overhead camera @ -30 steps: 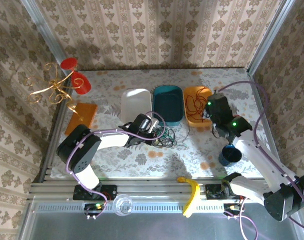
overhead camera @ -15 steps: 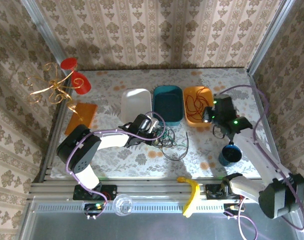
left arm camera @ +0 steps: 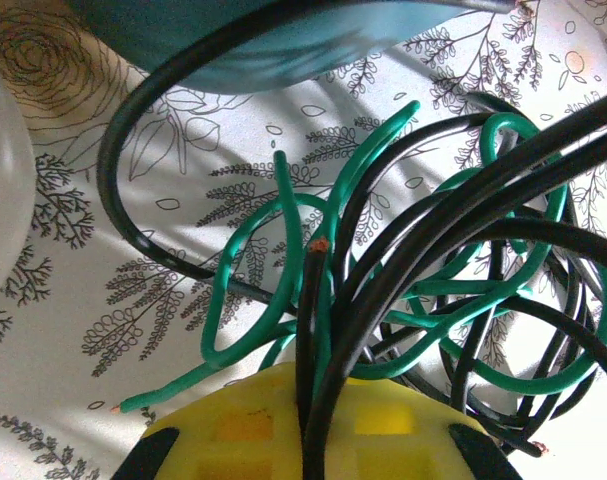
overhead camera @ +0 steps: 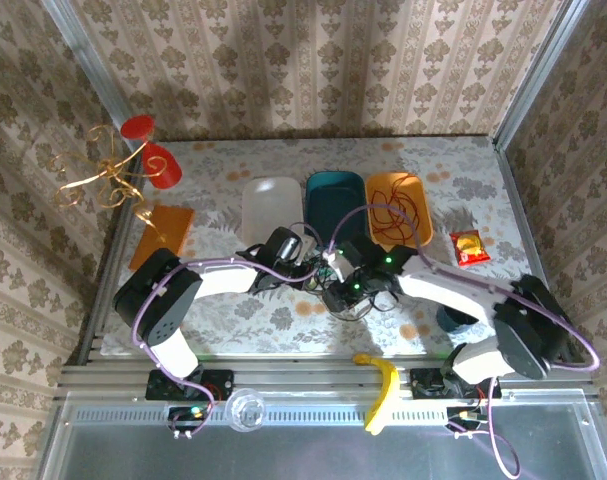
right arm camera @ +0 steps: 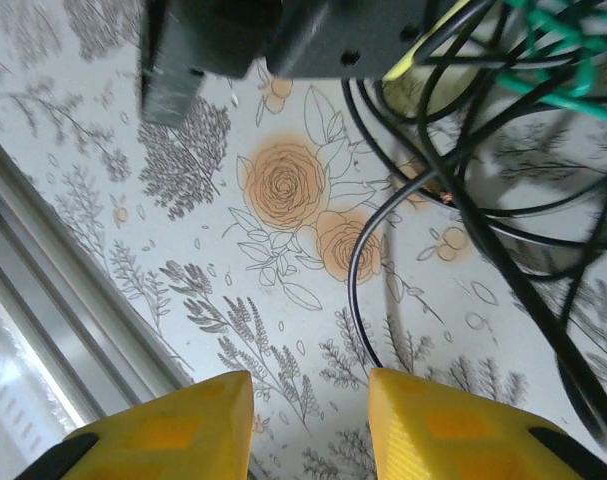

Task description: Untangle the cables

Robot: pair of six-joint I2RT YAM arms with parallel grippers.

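Now down to green and black

From above, finds the left gripper [overhead camera: 316,264] and the right gripper [overhead camera: 345,292] meeting at the knot of cables [overhead camera: 355,302] mid-table, just in front of the teal bin [overhead camera: 335,180]. Finds the red cable [overhead camera: 388,216] already apart, coiled in the orange bin [overhead camera: 424,215].

Through the left wrist camera, catches the left gripper [left arm camera: 305,425] clamped shut on the black cable [left arm camera: 313,300], with the green cable [left arm camera: 283,240] looped round it.

Through the right wrist camera, shows the right gripper [right arm camera: 311,420] with jaws parted and nothing between them, hovering over a black loop. Best to pinch one green strand only, away from the clamped end. Then draw it slowly sideways while holding the black fast, and ease off if the loops tighten.

Against a second ago, notes a swing of the right arm from the orange bin across to the knot, and jaws gone from shut to parted. No change on the left.
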